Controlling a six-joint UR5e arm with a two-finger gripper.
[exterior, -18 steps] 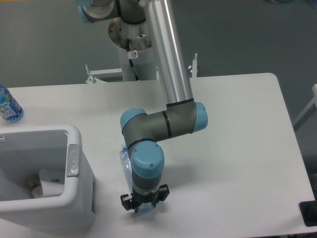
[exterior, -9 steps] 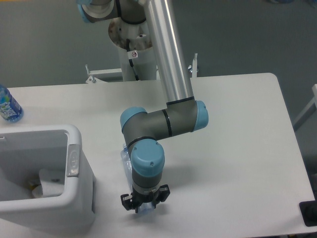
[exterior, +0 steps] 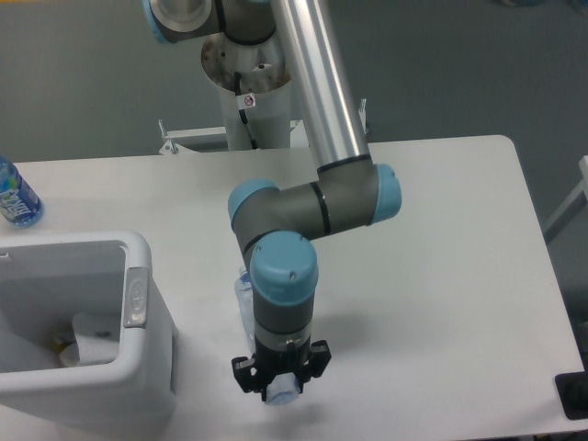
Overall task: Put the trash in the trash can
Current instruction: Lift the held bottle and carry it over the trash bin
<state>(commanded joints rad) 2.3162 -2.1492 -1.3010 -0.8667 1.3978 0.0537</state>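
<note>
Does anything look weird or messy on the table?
Not really messy. The clear bottle hangs lifted in the claw, mostly hidden behind the arm, instead of lying on the table. A white wrapper already sits in the trash can. A blue bottle stands alone at the left edge.

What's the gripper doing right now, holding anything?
Gripper: closed on the bottle, lifted off the table.
</note>
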